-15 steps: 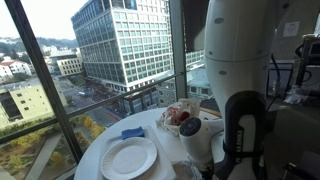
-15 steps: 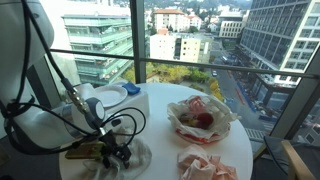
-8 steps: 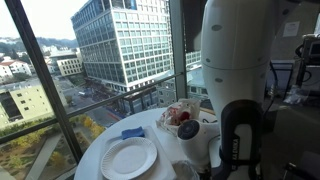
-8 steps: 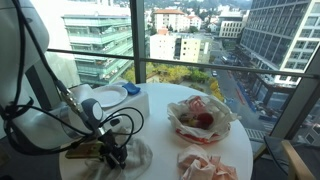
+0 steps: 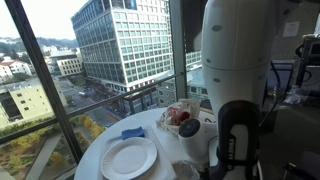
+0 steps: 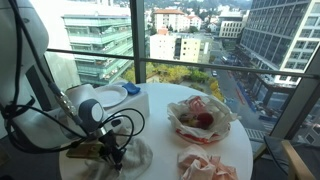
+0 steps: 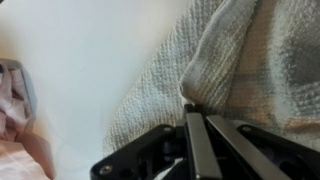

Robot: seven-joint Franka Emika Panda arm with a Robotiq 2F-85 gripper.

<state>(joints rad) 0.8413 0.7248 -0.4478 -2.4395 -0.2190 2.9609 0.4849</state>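
Observation:
In the wrist view my gripper has its two dark fingers pressed together, pinching a raised fold at the edge of a grey-beige towel. The towel lies rumpled on the round white table. In an exterior view the gripper is low over the towel at the table's near left side, the arm bent above it. From the opposite side the arm's large white body hides the gripper.
A paper-lined basket with a red fruit sits mid-table. A pink cloth lies at the near edge. A white plate and a blue cloth lie near the window side. Glass wall close behind the table.
The jaws have gone from open to shut, taking the towel's edge between them. The arm has barely moved.

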